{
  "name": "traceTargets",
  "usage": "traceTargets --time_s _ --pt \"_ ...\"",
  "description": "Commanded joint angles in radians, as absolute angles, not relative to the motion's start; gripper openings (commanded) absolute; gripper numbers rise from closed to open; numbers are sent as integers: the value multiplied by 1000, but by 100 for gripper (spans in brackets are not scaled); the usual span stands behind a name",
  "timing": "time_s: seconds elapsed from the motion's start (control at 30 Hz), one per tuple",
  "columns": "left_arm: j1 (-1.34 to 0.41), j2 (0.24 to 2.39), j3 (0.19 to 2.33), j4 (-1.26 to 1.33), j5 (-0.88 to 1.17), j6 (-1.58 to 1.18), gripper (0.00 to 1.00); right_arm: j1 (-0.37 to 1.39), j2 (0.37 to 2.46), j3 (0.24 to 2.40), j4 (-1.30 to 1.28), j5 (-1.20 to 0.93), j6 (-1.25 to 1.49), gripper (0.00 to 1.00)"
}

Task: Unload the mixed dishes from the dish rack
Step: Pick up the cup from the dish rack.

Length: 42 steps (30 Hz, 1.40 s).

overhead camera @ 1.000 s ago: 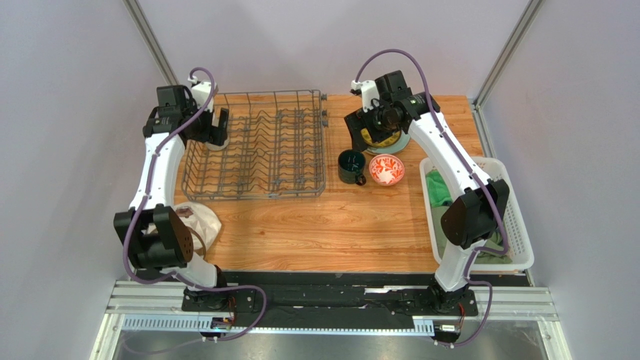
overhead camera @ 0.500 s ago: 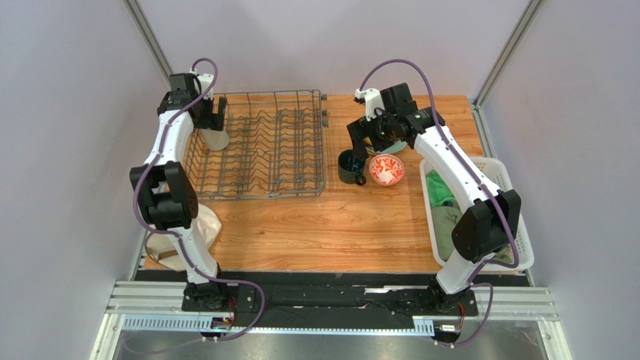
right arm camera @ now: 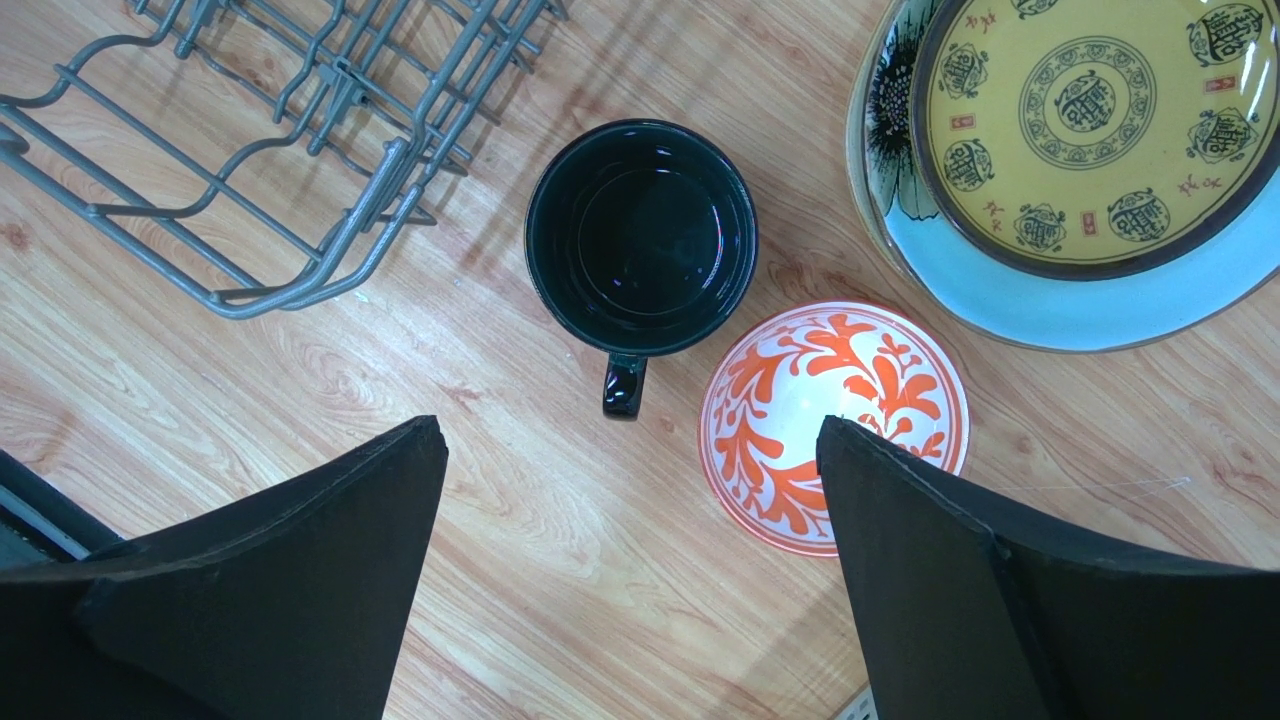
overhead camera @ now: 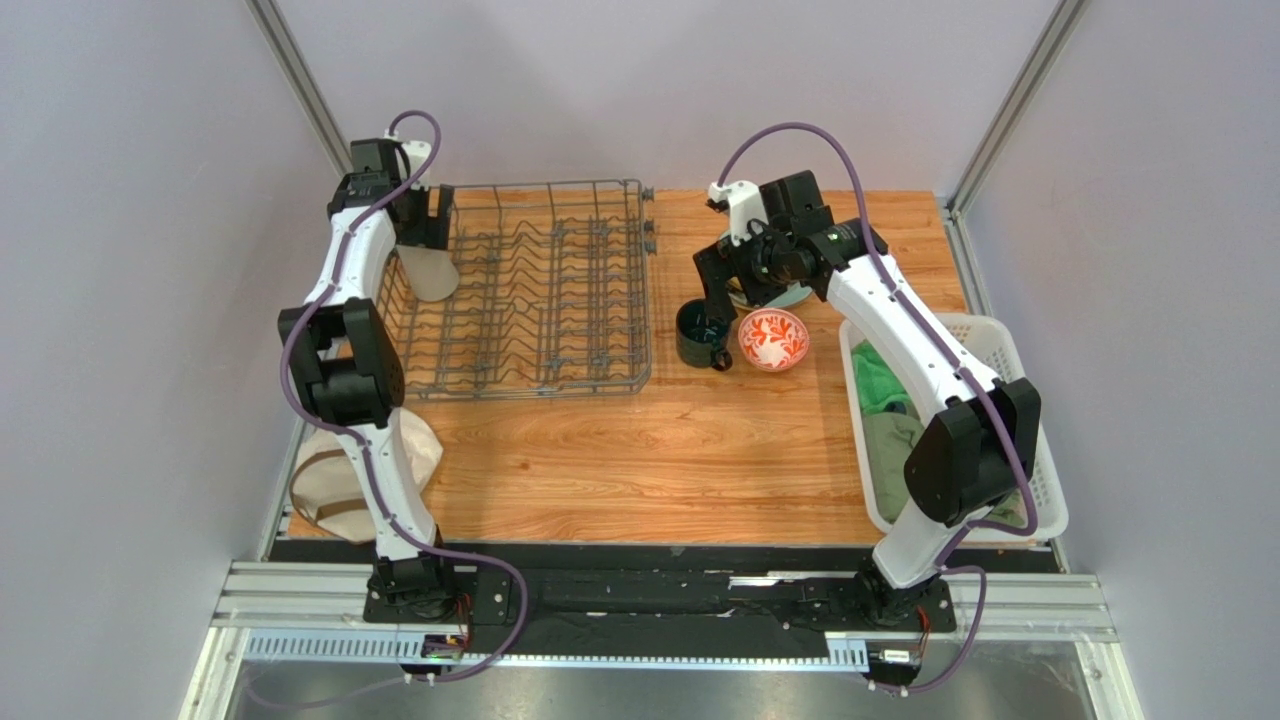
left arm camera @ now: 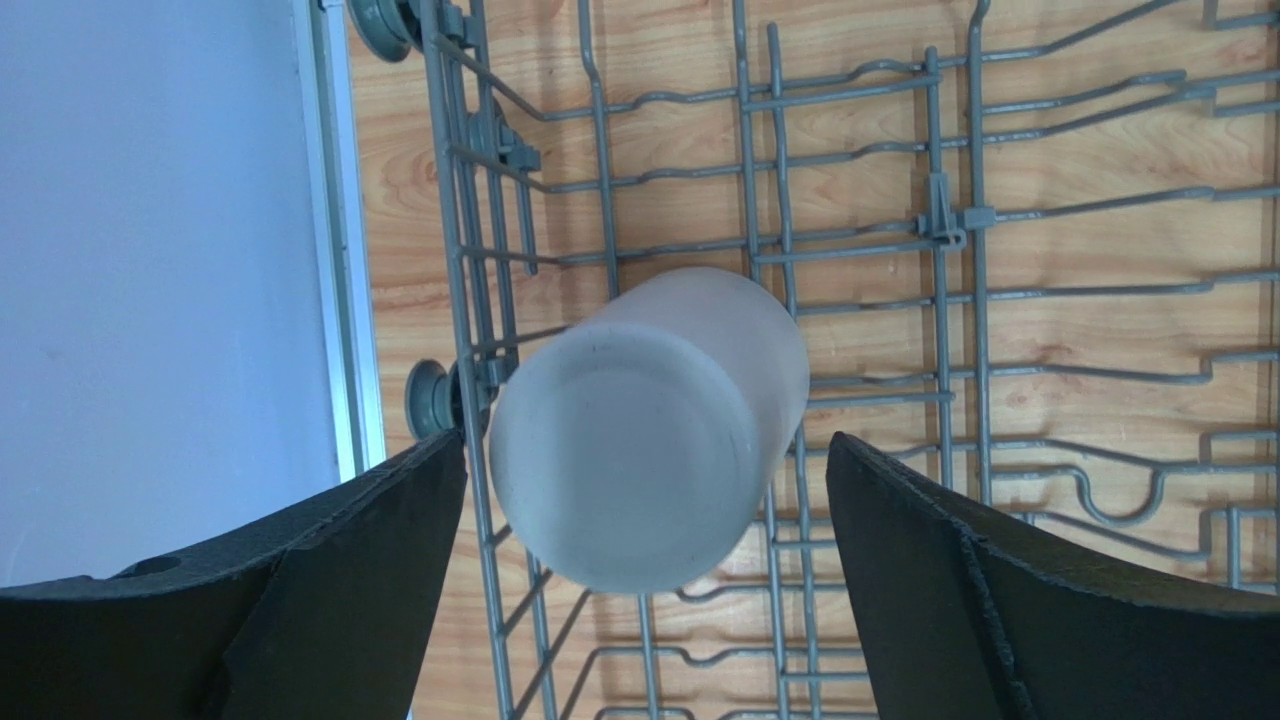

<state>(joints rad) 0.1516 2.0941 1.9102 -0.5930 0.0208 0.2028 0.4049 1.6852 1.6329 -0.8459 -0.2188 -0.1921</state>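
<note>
The grey wire dish rack stands at the far left of the table. A frosted white handleless cup stands in its far left corner, and it fills the left wrist view. My left gripper hangs open above the cup, one finger on each side. My right gripper is open above the table, just near of the dark green mug. Next to the mug sits the red-and-white bowl. The yellow-and-dark plate lies on the pale green plate. A cream cloth bag lies at the near left.
A white slotted basket holding green cloths stands at the table's right edge. Grey walls and metal posts close in the left, right and back. The rack's near right corner is close to the mug.
My left arm has stretched toward the rack's far left corner, bringing its gripper over the cup. My right gripper has barely moved.
</note>
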Motion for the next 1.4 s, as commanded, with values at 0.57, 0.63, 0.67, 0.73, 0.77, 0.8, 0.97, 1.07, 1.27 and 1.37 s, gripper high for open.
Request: traceTargets --time_s 0.57,0.63,0.67,0.73,0.77,0.8,0.97,1.07,1.27,1.37 --pt "189 2115 1954 -606 135 124 57 408 1674 1608 -802 -215 -212 99" --pt "190 2100 1954 -612 153 121 51 410 1674 1608 -802 -215 -212 99" --pt "190 2094 1956 -615 163 115 47 410 1674 1608 -802 -213 -212 98" --pt "190 2072 1960 -629 190 109 43 408 1671 1608 -802 -215 -213 98" --pt "190 2063 1965 -637 204 101 42 410 1669 1606 -804 -213 -213 98" --pt "190 2048 1977 -656 216 97 40 410 1669 1606 -804 -213 -213 98" --pt "190 1978 2006 -709 330 42 31 408 1669 1608 -804 -215 -215 98" --pt "190 1933 2017 -733 408 5 28 410 1669 1609 -802 -219 -215 98" --pt "190 1844 2036 -781 549 -66 20 408 1666 1605 -802 -233 -212 97" --pt "192 1790 2022 -796 613 -98 14 410 1661 1603 -802 -242 -212 97"
